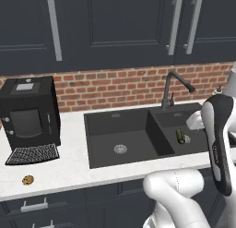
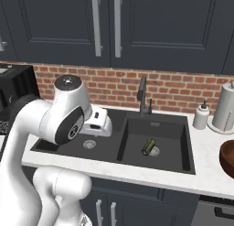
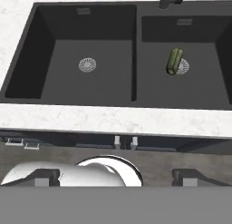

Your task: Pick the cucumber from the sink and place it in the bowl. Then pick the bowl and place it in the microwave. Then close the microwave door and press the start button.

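Small dark green cucumber point(image 3: 174, 60) lying on the silver drain in the right basin of the matte black sink point(image 3: 136, 89); end effector point(image 3: 115, 175) hangs spread wide, holding nothing.

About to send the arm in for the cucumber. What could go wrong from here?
1. The cucumber lies against the drain in the sink's right basin; being round, it may roll when touched.
2. The faucet stands just behind that basin, so a descent could clip it.
3. The open gripper is back over the counter edge, far from the cucumber.
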